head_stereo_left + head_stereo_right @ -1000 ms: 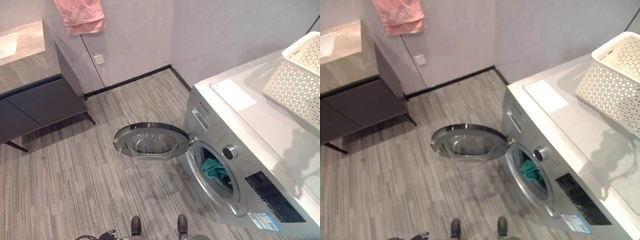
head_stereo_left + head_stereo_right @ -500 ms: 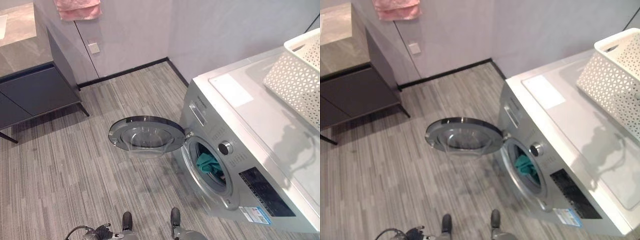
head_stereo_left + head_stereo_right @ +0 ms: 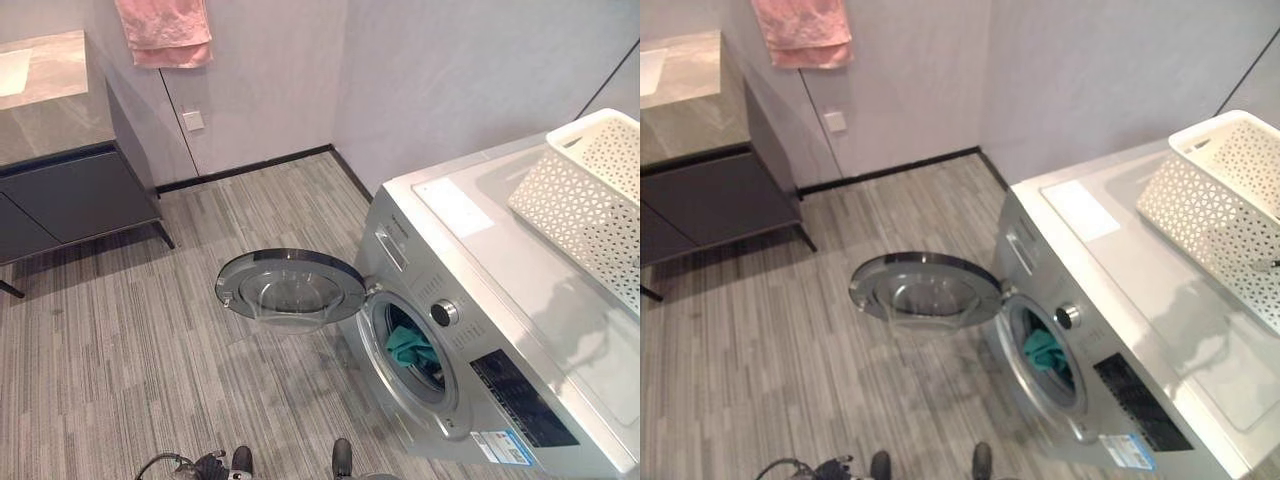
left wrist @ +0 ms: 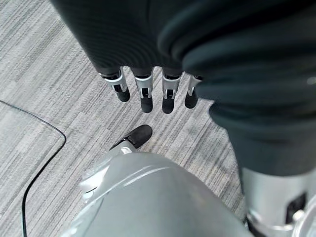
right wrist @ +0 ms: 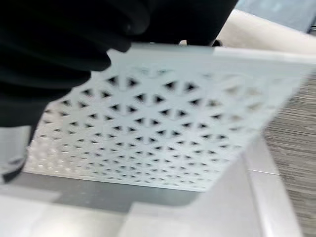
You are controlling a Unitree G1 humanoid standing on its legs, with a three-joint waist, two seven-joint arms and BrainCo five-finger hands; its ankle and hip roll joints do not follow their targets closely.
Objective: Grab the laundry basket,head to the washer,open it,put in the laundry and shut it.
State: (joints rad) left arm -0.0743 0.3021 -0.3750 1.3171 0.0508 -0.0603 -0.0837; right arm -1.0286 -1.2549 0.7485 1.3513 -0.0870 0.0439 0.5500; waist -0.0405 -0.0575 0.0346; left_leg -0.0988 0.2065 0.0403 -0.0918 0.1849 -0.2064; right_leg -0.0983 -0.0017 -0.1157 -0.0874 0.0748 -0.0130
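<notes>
**Washer door open, laundry inside, basket parked on top**

Upper left of the head views: dark cabinet [image 3: 70, 195] with a pale stone top, standing against the wall, and a pink towel [image 3: 162, 30] hanging above it. Both clear of the work, well apart from the washer.

Centre: round washer door [image 3: 291, 290] swung fully out over the striped floor [image 3: 110, 350], hinged at its right edge to the machine. Held wide, by the look of it, so the drum mouth is free for loading. Not yet shut, so the closing step is judged outstanding.

Right of centre: silver washer [image 3: 455, 300], front face tilted toward the lower left. Teal laundry [image 3: 410, 347] bunched just inside the drum opening, sitting close to the rim; likely worth a check that nothing hangs over the seal before the door goes round.

Far right: white perforated laundry basket [image 3: 590, 195] resting on the washer's flat top near the back, tipped somewhat toward the left. No clothes visible in the part shown. Probably set there to free the arms for the door.

Left wrist view: left hand [image 4: 148, 91] hanging over the floor, fingers straight and relaxed, grasping nothing.

Right wrist view: latticed basket wall [image 5: 163, 118] very close, dark cover of the right hand [image 5: 64, 54] against its rim; fingers hidden, so grip cannot be told.
</notes>
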